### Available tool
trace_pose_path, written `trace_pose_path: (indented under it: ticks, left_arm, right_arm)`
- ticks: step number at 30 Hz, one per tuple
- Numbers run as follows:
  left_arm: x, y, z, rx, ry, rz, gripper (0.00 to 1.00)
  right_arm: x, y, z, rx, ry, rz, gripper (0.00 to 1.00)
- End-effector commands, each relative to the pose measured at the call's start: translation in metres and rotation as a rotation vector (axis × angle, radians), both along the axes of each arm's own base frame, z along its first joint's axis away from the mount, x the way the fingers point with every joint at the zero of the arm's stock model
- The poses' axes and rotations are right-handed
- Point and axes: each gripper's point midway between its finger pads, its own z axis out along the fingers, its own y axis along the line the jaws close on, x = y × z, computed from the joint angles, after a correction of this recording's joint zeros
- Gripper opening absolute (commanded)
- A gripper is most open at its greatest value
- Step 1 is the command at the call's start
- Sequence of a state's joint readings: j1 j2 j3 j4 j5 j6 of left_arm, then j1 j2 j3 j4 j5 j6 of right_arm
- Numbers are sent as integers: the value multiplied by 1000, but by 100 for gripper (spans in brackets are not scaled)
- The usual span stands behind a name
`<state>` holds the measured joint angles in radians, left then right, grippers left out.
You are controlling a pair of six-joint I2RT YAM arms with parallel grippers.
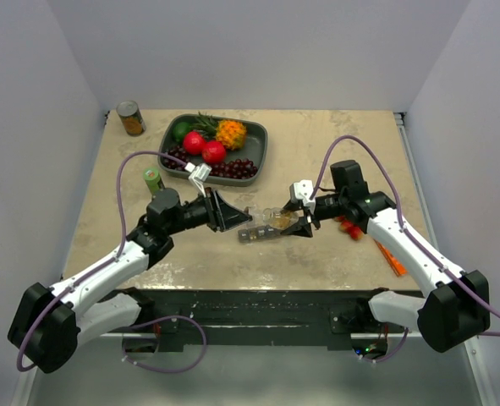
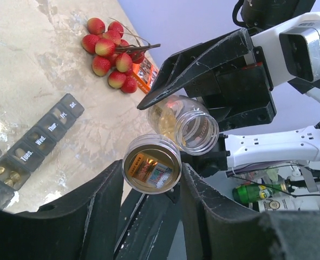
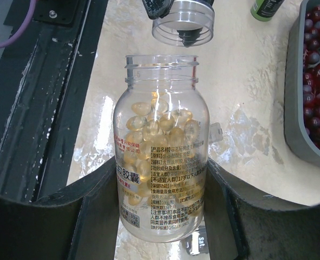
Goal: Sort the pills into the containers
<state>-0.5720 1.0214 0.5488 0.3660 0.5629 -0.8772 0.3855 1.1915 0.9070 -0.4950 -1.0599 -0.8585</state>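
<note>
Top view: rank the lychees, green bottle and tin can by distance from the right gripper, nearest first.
1. Lychees, just right of the right gripper.
2. Green bottle, across on the left side.
3. Tin can, far-left corner.

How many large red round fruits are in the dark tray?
2: the left red fruit and the right red fruit lie side by side near the middle of the tray. Others could be hidden underneath.

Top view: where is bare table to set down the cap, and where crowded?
Bare: far-right corner beside the fruit tray; near strip before the containers. Crowded: centre, where left tool with cap meets right tool with bottle.
</note>
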Motion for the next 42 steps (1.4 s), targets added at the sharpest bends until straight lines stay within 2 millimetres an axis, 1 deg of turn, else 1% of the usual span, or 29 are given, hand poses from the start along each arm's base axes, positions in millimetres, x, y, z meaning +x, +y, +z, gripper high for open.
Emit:
trace_pose_path:
  ticks: [1, 6, 13, 17, 25, 34, 41, 42]
  left_arm:
    - [-1, -6, 17, -60, -37, -32, 9]
    - [2, -10, 24, -86, -32, -39, 9]
    - [7, -23, 21, -77, 2, -53, 8]
    - [9, -26, 25, -84, 0, -53, 7]
    - [7, -30, 30, -111, 2, -69, 7]
    - [8, -40, 26, -71, 19, -70, 7]
    - [10, -44, 28, -54, 18, -60, 6]
    - [10, -45, 25, -44, 24, -60, 6]
  right_arm:
    - [5, -2, -1, -9, -28, -8, 0]
    - [8, -2, -2, -18, -26, -20, 0]
    - [10, -2, -2, -21, -22, -36, 0]
    - [13, -2, -3, -28, -20, -51, 0]
    - [16, -2, -6, -36, -12, -69, 0]
    - [19, 0, -8, -52, -16, -90, 0]
    - [22, 1, -10, -72, -22, -105, 0]
    - [22, 1, -10, -73, -23, -107, 0]
